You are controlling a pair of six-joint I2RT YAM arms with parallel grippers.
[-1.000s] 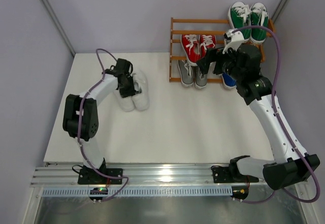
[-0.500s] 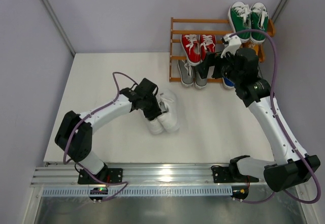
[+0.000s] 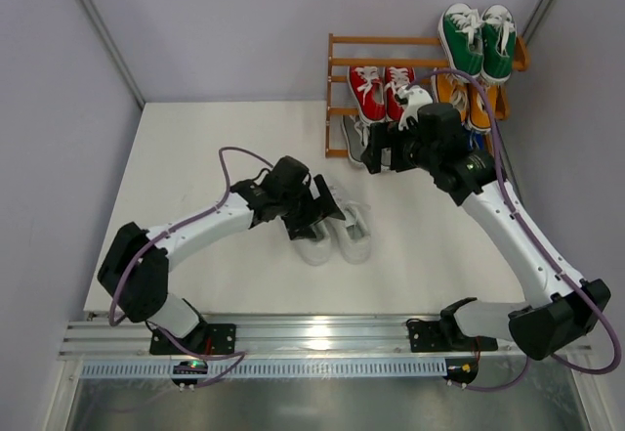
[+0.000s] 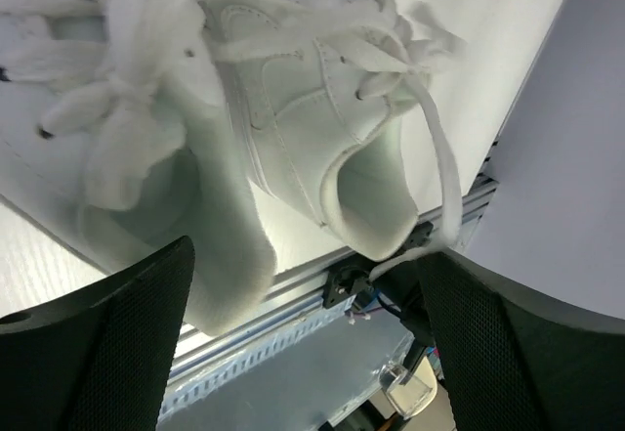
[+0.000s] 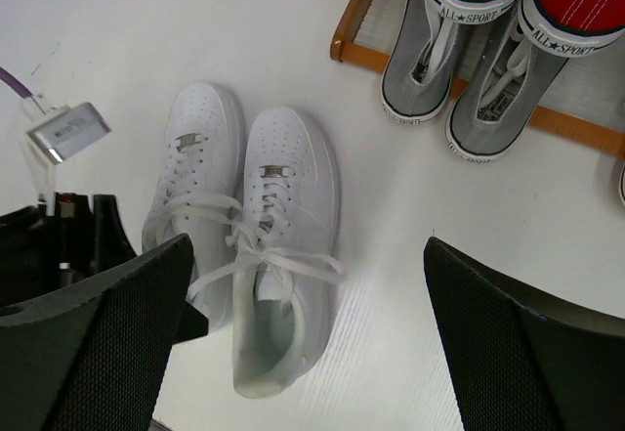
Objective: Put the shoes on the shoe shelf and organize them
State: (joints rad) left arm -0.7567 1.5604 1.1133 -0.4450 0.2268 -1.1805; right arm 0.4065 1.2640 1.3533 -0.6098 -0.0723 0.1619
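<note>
A pair of white shoes (image 3: 337, 238) lies side by side on the table near its front middle, toes pointing away from the arm bases. My left gripper (image 3: 320, 218) is right at their heels, open; in the left wrist view both heels (image 4: 371, 196) sit between and above the spread fingers (image 4: 117, 323), not pinched. My right gripper (image 3: 384, 152) hovers open in front of the shoe shelf (image 3: 330, 99) and looks down on the white pair (image 5: 283, 245). On the shelf are green shoes (image 3: 477, 38), red shoes (image 3: 381, 89), orange shoes (image 3: 459, 94) and grey shoes (image 5: 430, 69).
The shelf stands at the table's back right against the wall. A bit of a blue shoe (image 3: 476, 141) shows behind the right arm. The aluminium rail (image 3: 312, 338) with both arm bases runs along the front edge, close behind the white shoes' heels.
The left arm has brought the white pair from the back left to the front middle, and its jaws have opened off them. The right gripper has swung left, away from the shelf.
</note>
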